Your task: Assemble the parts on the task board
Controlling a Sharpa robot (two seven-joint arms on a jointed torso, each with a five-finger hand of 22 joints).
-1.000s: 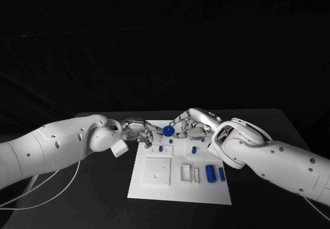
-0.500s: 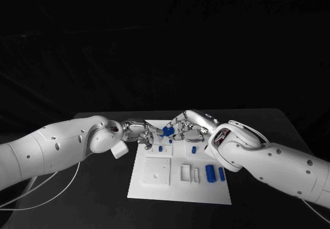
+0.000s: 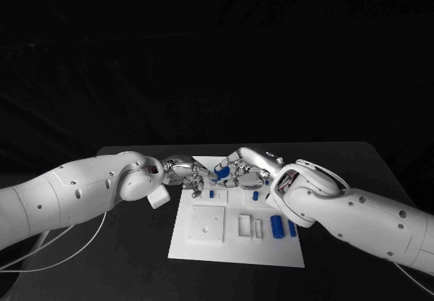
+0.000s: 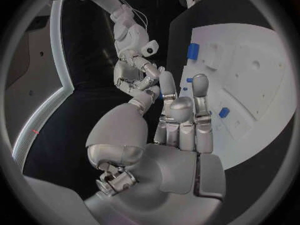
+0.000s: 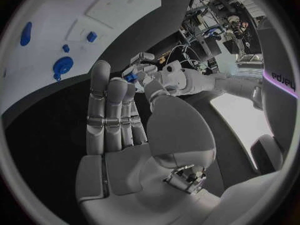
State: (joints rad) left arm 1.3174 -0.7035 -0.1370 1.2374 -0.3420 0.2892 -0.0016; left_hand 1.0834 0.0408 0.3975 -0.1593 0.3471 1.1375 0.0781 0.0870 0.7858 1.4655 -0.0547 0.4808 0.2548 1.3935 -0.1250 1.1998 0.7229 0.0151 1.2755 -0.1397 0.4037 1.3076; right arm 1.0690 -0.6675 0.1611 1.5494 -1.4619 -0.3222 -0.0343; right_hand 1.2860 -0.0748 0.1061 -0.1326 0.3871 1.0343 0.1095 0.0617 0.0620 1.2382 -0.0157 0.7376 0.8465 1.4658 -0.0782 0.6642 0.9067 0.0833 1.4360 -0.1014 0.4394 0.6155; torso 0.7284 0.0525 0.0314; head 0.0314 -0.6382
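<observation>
Now: small blue part [image 3: 221,170] pinched between left hand [image 3: 187,172] and right hand [image 3: 243,174] fingertips above task board [image 3: 237,246]. Likely light, rigid, slick plastic; grip flat sides, fingertips only.

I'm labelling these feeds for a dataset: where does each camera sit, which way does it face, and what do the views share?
Head view: on the robot's head, looking down at the board; both arms enter, left hand and right hand meeting over its far end around a blue part.
Left wrist view: behind the left hand, facing the board; the right hand shows beyond.
Right wrist view: behind the right hand, facing the board; the left hand shows beyond.
Shared: all three show the board and both hands.
</observation>
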